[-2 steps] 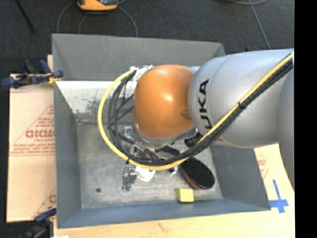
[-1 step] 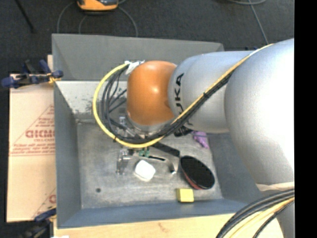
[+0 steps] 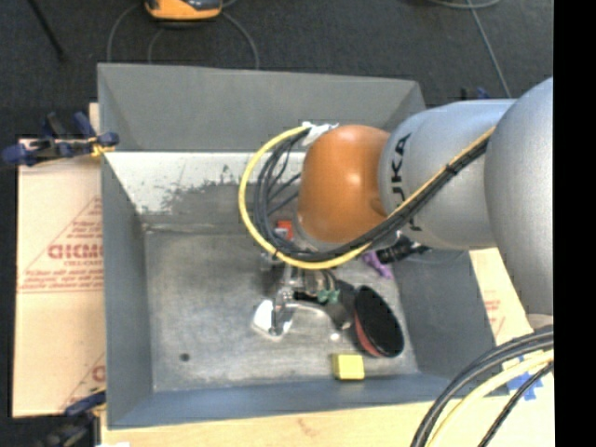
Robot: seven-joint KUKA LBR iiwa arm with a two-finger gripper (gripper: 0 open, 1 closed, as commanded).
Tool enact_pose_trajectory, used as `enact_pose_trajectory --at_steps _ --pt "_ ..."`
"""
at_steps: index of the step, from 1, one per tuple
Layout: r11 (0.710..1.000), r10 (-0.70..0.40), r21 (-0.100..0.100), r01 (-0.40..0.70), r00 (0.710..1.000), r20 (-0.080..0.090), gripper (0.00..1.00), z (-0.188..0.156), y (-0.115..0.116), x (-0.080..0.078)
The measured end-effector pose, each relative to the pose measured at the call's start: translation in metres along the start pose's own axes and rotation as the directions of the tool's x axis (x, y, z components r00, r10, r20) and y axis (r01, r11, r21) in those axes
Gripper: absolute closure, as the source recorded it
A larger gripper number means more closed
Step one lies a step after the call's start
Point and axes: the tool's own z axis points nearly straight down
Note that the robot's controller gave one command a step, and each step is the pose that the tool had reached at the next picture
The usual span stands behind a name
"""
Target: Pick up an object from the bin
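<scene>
Hand [image 3: 279, 311], lower centre of frame, grip state not to be told, set low over a small whitish piece [image 3: 265, 323] on the bin [image 3: 186, 287] floor: piece best centred and approached straight down, black disc [image 3: 377, 324] and yellow block [image 3: 349, 367] at right left undisturbed.

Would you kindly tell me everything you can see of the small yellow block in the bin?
The yellow block is a small, boxy piece, plain yellow, its material hard to tell. It lies flat on the floor of the bin, close to the near wall and right of the middle. Only the floor seems to touch it; a black oval thing with a red edge lies just beyond it, apparently apart.
</scene>
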Motion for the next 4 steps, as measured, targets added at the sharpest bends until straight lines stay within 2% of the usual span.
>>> enact_pose_trajectory --at_steps 1,2,3,4 --pt "0.956 -0.294 0.002 0.294 0.956 0.000 0.00 0.006 -0.015 -0.051" --pt "0.972 -0.236 0.000 0.236 0.972 0.000 0.00 0.030 -0.049 -0.050" --pt "0.975 -0.223 0.003 0.223 0.975 -0.006 1.00 0.042 -0.055 -0.063" --pt "0.975 -0.223 0.003 0.223 0.975 -0.005 1.00 0.042 -0.055 -0.063"
